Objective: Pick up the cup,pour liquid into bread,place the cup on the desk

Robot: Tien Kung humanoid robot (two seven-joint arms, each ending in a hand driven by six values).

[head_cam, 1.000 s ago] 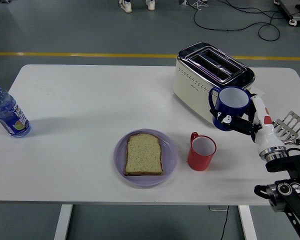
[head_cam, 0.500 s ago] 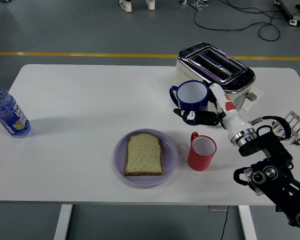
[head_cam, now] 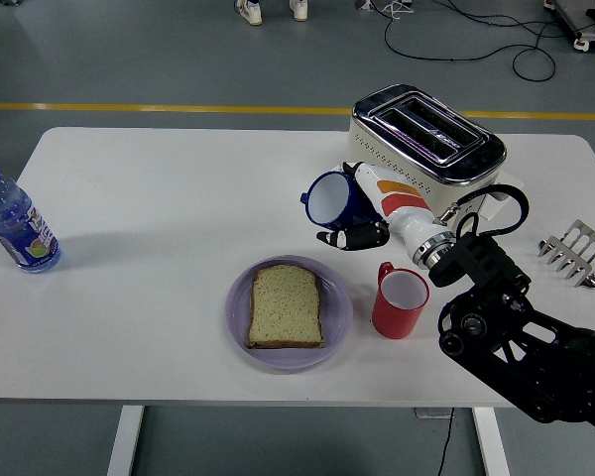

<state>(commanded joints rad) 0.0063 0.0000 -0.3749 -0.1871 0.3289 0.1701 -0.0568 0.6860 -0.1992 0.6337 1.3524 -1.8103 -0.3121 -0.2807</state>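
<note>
the right robot hand (head_cam: 362, 213) has swung further left since half a second ago, and the blue cup (head_cam: 330, 199) it grips now tips leftward (mouth turned toward the plate side). the cup hangs above the surface (head_cam: 159, 198), just beyond the bread (head_cam: 287, 306) on its purple plate (head_cam: 338, 307), left of the toaster (head_cam: 423, 139).

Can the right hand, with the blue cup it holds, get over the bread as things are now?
Probably yes. The right hand holds the blue cup just above and right of the bread, and nothing stands between them; the red cup is off to the side.
</note>
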